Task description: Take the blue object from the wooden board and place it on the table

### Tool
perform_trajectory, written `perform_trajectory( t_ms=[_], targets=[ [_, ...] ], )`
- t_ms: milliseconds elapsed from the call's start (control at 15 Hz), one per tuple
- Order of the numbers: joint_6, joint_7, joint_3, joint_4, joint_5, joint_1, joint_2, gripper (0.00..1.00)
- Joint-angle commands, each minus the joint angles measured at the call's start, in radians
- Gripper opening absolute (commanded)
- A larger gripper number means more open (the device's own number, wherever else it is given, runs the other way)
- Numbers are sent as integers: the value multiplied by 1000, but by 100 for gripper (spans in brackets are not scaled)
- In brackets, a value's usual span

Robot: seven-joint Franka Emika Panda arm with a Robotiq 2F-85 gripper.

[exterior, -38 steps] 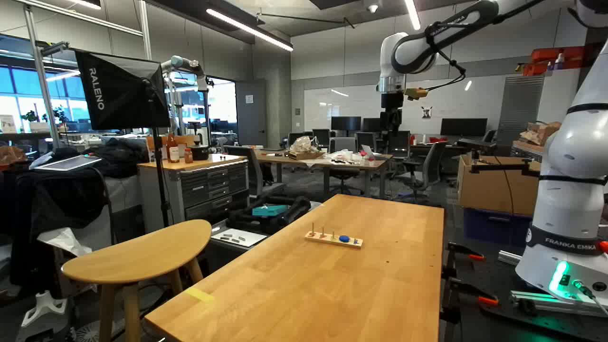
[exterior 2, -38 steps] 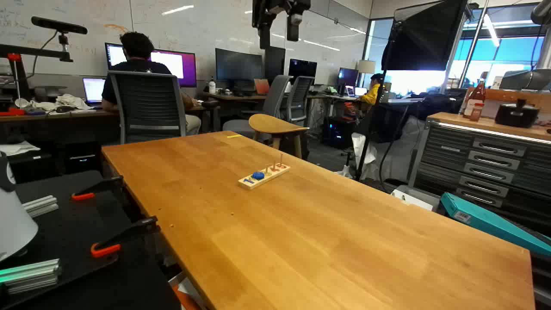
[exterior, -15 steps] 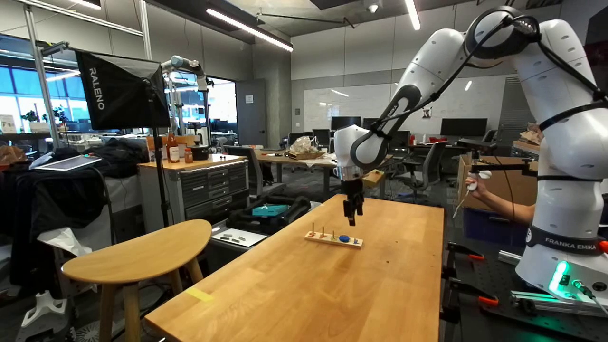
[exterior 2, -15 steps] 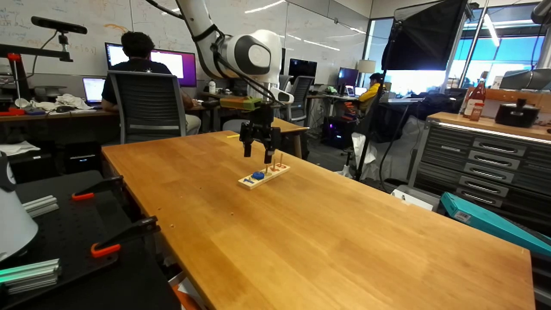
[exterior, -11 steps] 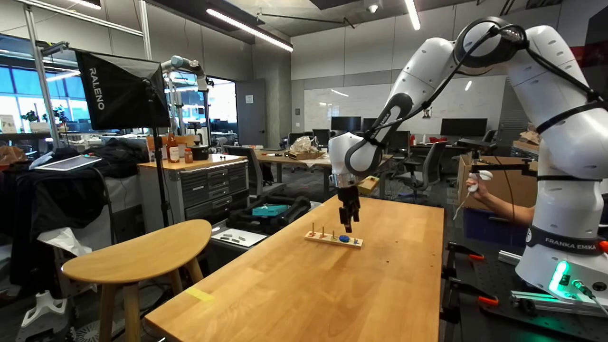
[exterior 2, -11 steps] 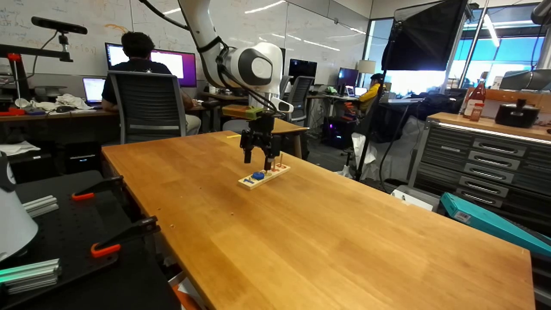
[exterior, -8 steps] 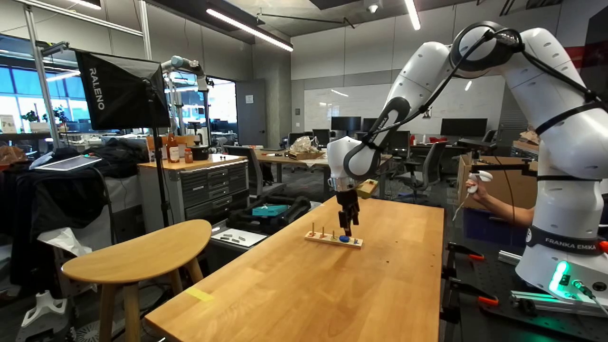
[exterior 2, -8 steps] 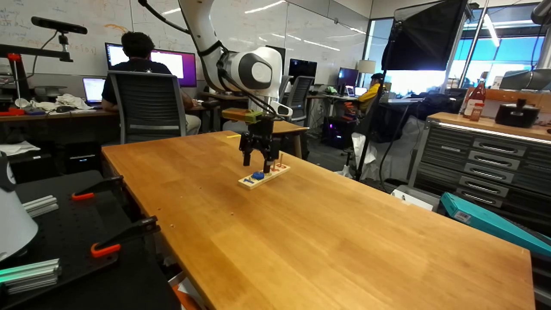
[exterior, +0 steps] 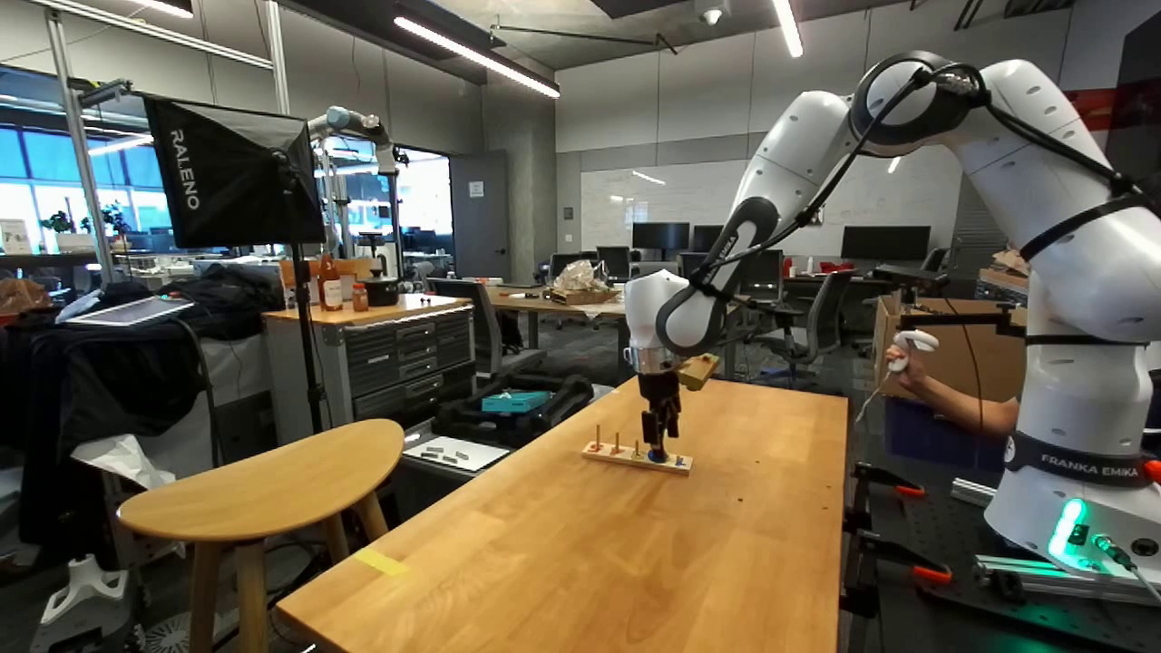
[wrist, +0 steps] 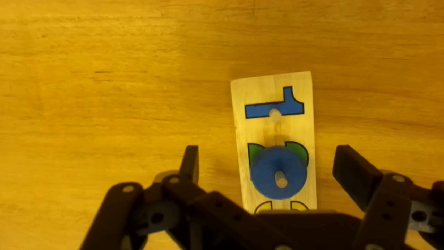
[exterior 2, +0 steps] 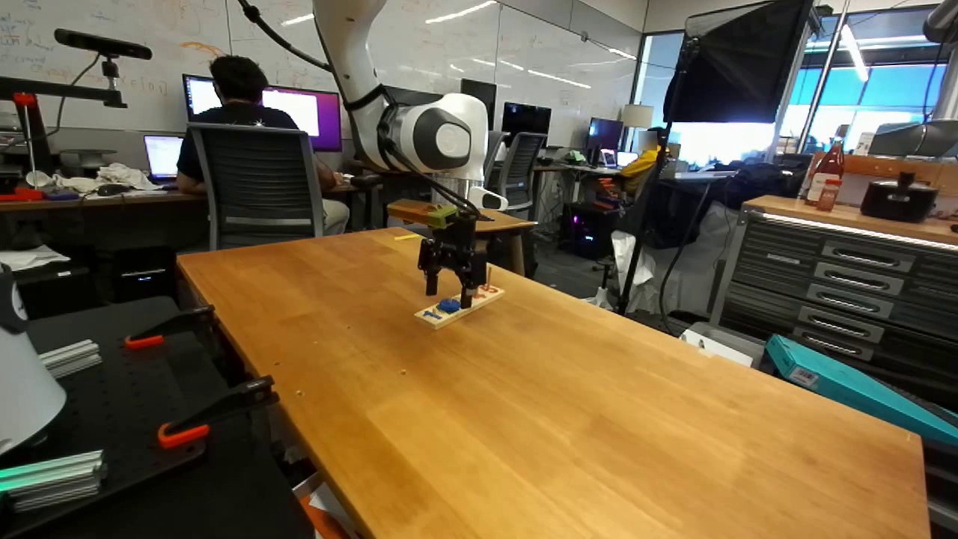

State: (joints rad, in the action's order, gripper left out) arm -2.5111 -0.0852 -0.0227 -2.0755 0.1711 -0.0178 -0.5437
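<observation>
The blue object (wrist: 265,170) is a round blue disc sitting on a peg of the wooden board (wrist: 242,128), over a green figure. It shows in both exterior views too (exterior: 656,457) (exterior 2: 449,305). The narrow pale board (exterior 2: 435,323) lies on the long table (exterior 2: 599,404) and carries upright pegs and painted numbers. My gripper (wrist: 266,152) is open, pointing down just above the board. In the wrist view its fingers stand on either side of the disc, apart from it. In an exterior view the gripper (exterior: 655,440) partly covers the disc. The board's lower end is hidden in the wrist view.
Thin pegs (exterior: 617,443) rise from the board beside the disc. Black clamps with orange handles (exterior 2: 183,434) grip the table edge on the robot's side. An oval-topped stool (exterior: 272,481) stands by the table. A person's hand (exterior: 916,363) holds a white controller near the arm base.
The arm has come down from high above the table to the board, with the open gripper lowering around the disc. A hand with a controller has appeared. The disc and board have not moved.
</observation>
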Motion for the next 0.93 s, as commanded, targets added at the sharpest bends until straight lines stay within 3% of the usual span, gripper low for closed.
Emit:
perform_trajectory(
  t_ms=[0, 133, 200, 267, 600, 667, 867],
  targets=[
    [-50, 10, -3, 25, -21, -7, -39, 100],
    [-71, 10, -5, 24, -21, -7, -50, 100],
    [-82, 9, -7, 24, -17, -10, -57, 75],
    [-90, 8, -6, 24, -21, -9, -61, 74],
    [-101, 10, -6, 20, -19, -16, -63, 36],
    [-91, 12, -5, 21, -21, -16, -61, 78],
    [-89, 11, -7, 20, -19, -18, -55, 99]
  ],
)
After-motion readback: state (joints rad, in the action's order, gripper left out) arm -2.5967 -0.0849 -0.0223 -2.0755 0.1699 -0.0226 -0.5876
